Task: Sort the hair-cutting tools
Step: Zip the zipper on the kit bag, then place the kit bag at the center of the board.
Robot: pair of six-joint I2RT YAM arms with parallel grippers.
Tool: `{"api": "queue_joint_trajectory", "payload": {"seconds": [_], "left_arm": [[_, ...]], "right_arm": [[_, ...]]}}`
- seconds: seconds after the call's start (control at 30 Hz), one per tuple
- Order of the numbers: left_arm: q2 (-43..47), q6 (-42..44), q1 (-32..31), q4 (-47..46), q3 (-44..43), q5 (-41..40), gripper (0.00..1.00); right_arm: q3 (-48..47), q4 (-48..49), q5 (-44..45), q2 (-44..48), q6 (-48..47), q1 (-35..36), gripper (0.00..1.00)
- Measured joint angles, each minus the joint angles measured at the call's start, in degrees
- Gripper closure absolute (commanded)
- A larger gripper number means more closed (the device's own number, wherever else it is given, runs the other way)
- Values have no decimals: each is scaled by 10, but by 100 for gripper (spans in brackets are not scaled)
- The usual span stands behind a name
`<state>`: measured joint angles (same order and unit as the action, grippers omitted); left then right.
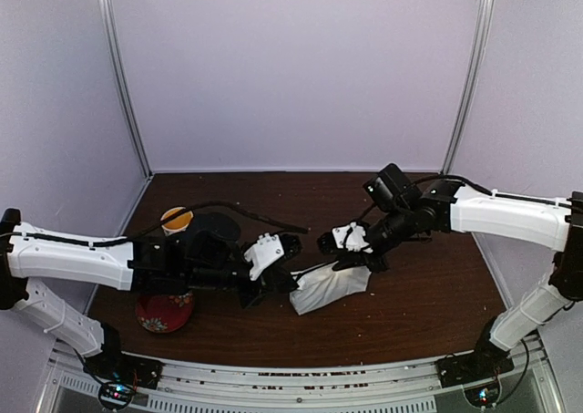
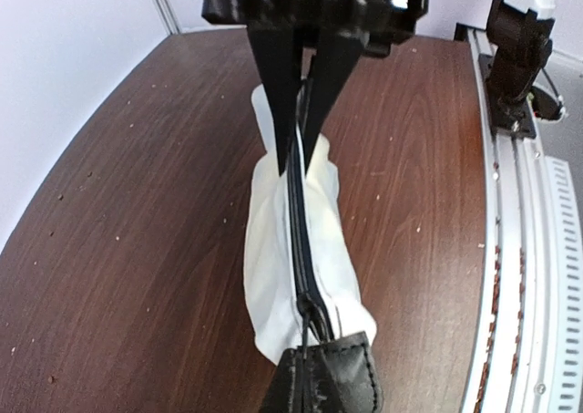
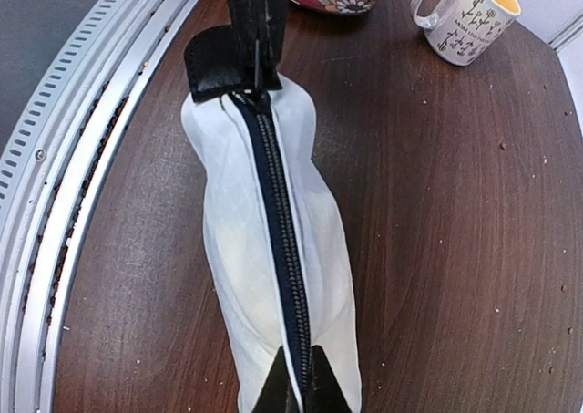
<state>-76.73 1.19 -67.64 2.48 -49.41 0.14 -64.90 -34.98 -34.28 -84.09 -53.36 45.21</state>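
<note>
Bulging white pouch point(image 3: 228, 249), zipper point(image 3: 278, 240) closed

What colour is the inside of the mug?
Yellow inside; the mug is white outside with small black drawings. The right wrist view shows it best.

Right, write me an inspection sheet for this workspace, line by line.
Surface: dark brown wooden table, dotted with small pale specks.
Job's things: nothing seen; no scissors, combs or trimmer in view.
Clutter: white pouch mid-table, its black zipper closed; mug; red patterned dish.
Grippers: left pincer shut on the pouch at its black tab; right pincer shut on the opposite end.
Cables: black cable looping above the left arm.
Surroundings: pale walls; metal rail along the near edge.
</note>
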Motion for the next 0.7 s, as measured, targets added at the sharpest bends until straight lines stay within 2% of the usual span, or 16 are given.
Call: {"api": "queue_joint_trajectory", "payload": {"seconds": [0.03,0.1,0.13,0.2,0.27,0.33,0.43,0.5,0.57,0.6,0.63,0.7], "left_arm": [[0,3,-1,8,2,-11,98],[0,8,-1,22,8,-29,83],[-1,11,-2,26,10,-39,77],[-3,6,-2,37,10,-59,64],[-9,0,-2,40,10,-85,56],[-18,-13,-2,41,7,-119,48],[-33,-37,-2,58,-13,-173,38],[-35,-49,-2,75,-34,-207,28],[-33,-65,-2,96,-59,-245,15],[-29,-70,-2,101,-68,-263,9],[-22,-80,-1,110,-76,-283,4],[-3,-99,3,129,-82,-316,2]], "right_arm": [[0,1,0,-5,2,-2,100],[0,3,0,-17,7,-7,100],[0,5,0,-23,11,-8,97],[0,7,6,-37,24,-12,82],[0,13,15,-50,54,-19,57],[-5,23,19,-64,80,-30,49],[-25,18,17,-76,109,-48,43],[-38,9,8,-70,123,-61,38],[-46,0,-5,-51,138,-75,29],[-49,-7,-10,-38,149,-83,20],[-51,-12,-14,-25,157,-91,5],[-55,-21,-18,10,181,-111,0]]}}
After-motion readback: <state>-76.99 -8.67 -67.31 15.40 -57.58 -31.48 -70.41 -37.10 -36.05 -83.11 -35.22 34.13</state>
